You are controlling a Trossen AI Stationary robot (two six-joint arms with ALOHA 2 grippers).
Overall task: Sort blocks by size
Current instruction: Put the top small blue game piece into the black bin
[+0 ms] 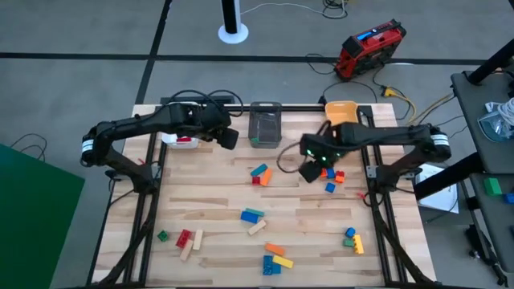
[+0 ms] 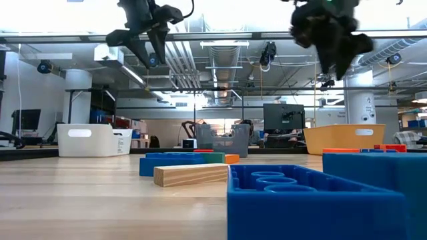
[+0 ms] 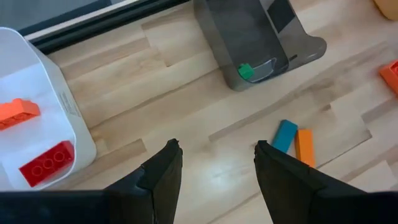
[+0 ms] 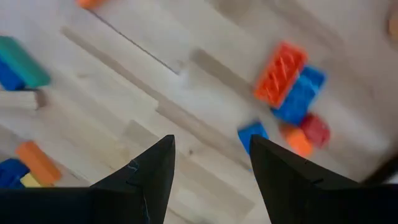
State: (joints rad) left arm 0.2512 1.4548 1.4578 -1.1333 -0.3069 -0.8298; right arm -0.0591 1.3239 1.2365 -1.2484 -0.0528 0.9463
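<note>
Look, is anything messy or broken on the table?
Nothing looks broken. The blocks lie scattered across the table, unsorted. The white bin holds two, the grey bin one. Both tools, left and right, hover open and empty.

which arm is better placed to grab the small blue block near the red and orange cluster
Right. The right gripper hangs open just above that small blue block, beside the cluster. The left gripper, also open, is over by the white bin, farther away.
</note>
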